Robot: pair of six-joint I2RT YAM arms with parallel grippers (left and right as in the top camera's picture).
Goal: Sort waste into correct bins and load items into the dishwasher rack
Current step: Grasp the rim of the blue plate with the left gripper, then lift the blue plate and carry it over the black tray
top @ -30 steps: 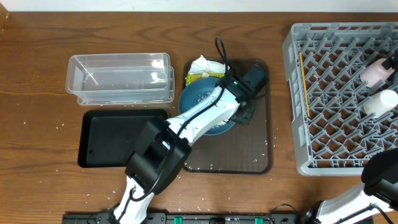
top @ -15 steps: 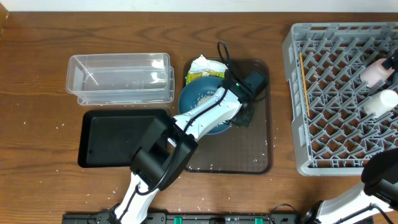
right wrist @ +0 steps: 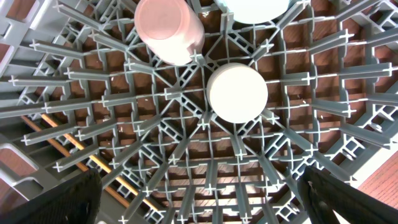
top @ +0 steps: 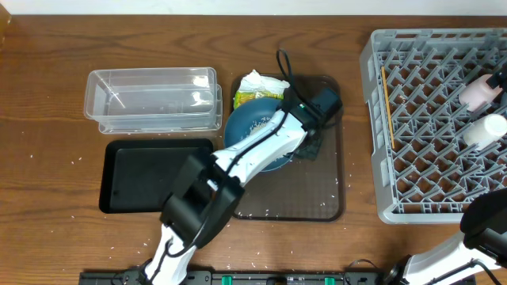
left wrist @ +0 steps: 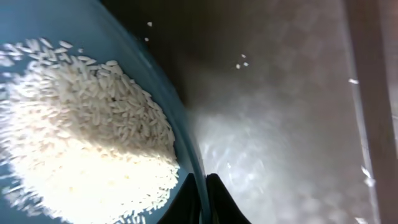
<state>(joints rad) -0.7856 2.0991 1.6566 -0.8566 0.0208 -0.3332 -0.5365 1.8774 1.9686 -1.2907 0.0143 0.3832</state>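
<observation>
A large dark-blue bowl [top: 247, 133] holding a pile of white rice [left wrist: 81, 130] sits on the brown serving tray [top: 309, 194]. My left gripper [top: 306, 142] is shut on the bowl's right rim, which shows between the fingers in the left wrist view [left wrist: 202, 199]. A crumpled white napkin [top: 257, 81] and a yellow-green wrapper [top: 252, 98] lie behind the bowl. The grey rack [top: 420, 182] holds a pink cup [right wrist: 169, 28], a white cup [right wrist: 237, 92] and chopsticks [top: 387, 107]. My right gripper [right wrist: 202, 199] is open above the rack floor.
A clear tub [top: 154, 99] stands left of the bowl, with the black tray [top: 150, 176] in front of it. Loose rice grains are scattered on the brown tray and the wooden table. A pale light-blue bowl edge [right wrist: 255, 6] shows at the top of the right wrist view.
My left gripper and the dark-blue bowl have shifted slightly to the left on the brown tray. The right arm has not moved.
</observation>
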